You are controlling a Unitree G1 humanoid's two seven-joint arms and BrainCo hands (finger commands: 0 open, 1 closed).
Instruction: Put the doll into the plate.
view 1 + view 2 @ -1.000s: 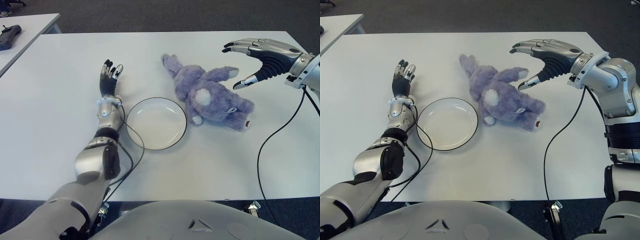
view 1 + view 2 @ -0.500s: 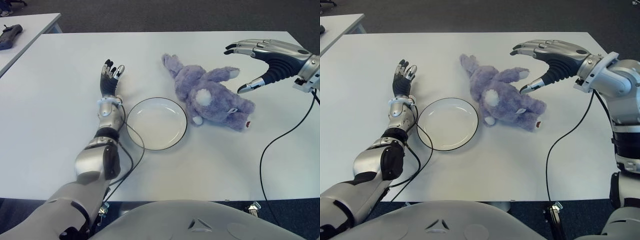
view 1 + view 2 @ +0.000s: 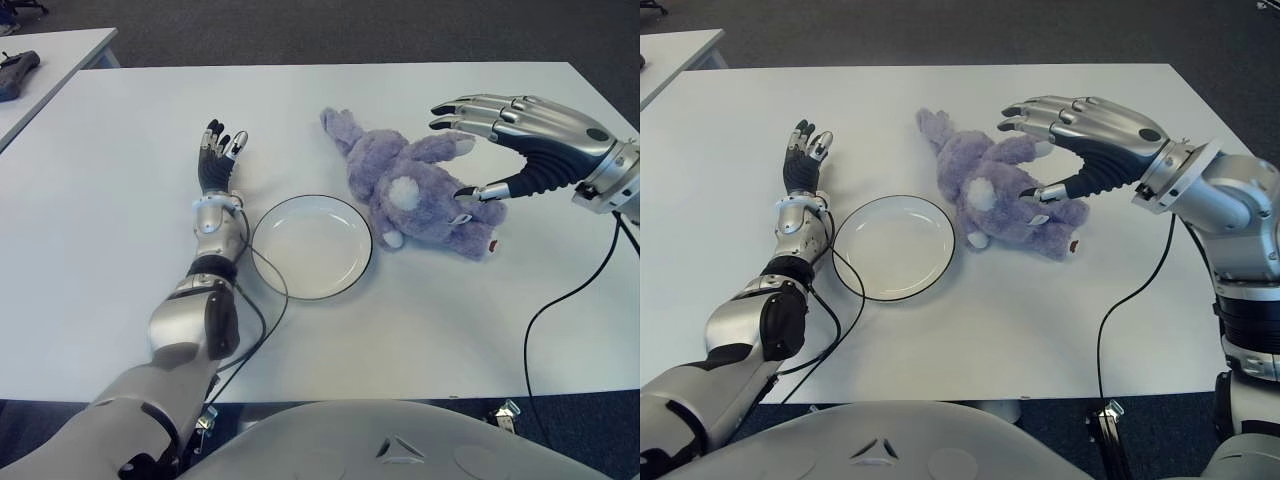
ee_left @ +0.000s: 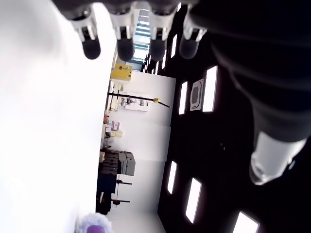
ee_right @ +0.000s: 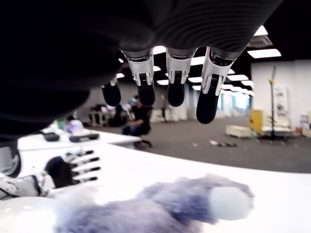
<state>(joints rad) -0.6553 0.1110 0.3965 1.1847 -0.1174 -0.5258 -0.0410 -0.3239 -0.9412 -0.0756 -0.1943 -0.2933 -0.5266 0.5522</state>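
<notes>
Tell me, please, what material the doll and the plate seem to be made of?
The doll looks like soft plush fabric: fuzzy purple-grey pile with white patches, matte and slightly shaggy. The plate seems glazed ceramic, possibly melamine: smooth white surface with a faint sheen and a thin dark rim. The right robot hand hovers open over the doll.

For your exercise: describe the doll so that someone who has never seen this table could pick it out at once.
Start at the white table and find the round white plate with a dark rim near its middle. The doll lies on the table just to the plate's right, under the open right hand. It is the only soft, furry thing there: a lilac plush with a white patch.
</notes>
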